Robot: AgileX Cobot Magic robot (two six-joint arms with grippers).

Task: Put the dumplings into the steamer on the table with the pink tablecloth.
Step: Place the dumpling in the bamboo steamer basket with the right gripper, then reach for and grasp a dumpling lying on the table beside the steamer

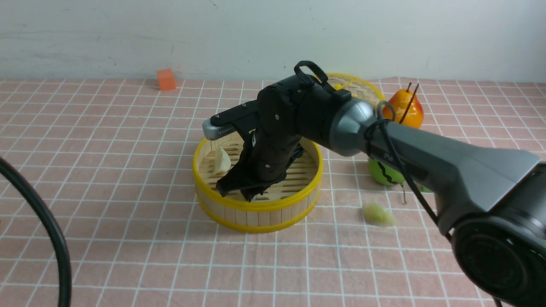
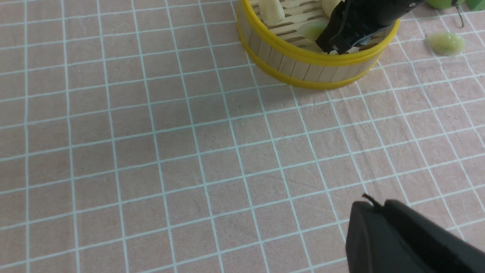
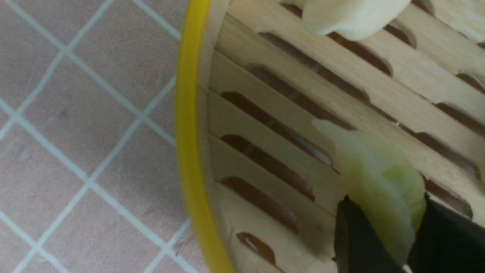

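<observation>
Steamer (image 1: 256, 211): it stands upright near the middle of your worktop (image 1: 128, 264), on the pink tablecloth (image 1: 85, 140), with no lid on it.
Right tool (image 3: 382, 227): it reaches down inside the steamer, jaws narrowed on the green-tinted dumpling (image 3: 379, 178).
Green-tinted dumpling: it is held low over the slatted floor, close to the near wall. You cannot tell whether it touches the slats.
Cream dumpling (image 1: 221, 160): it lies loose on the steamer floor, toward the robot's left.
Second pale piece (image 2: 330, 5): it sits inside the steamer at the edge of the left wrist view, cut off by the frame. It is probably another dumpling.
Last dumpling (image 1: 378, 214): it lies on the cloth outside the steamer, to the robot's right, near the green ball (image 1: 384, 172).
Left tool (image 2: 379, 212): it is well apart from the steamer. Only a black casing shows, so take it as closed with nothing in it.
Done: you can count one dumpling, probably two, as delivered.
In hand: the third is inside the rim but not yet let go.
Left: release that one, then collect the last dumpling from the cloth.
Writing: pale letters on the right arm (image 1: 426, 162) are crossed by a cable and unreadable. No other label or brand shows.
Other stock: woven lid (image 1: 362, 89), orange pear (image 1: 405, 108) and orange cube (image 1: 166, 79), none of which you need.
</observation>
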